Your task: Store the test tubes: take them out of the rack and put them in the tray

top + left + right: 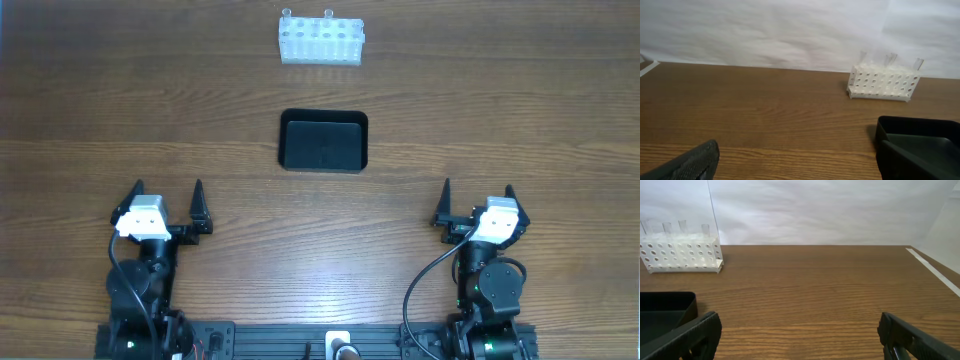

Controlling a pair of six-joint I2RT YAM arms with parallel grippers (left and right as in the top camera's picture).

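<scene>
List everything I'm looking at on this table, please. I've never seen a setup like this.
Table: one, brown wood, under everything.
Rack: one, white, far end of the table, near the middle.
Test tubes: at least four, clear, upright in the rack.
Tray: one, black, empty, between the rack and the arms.
Backdrop: one, white, behind the table's far edge.
Left gripper: one, black fingers, open, near side, left.
Right gripper: one, black fingers, open, near side, right.

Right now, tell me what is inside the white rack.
Clear test tubes stand upright in the rack, tops poking above it. Its perforated walls cover their lower parts and any contents.
</scene>
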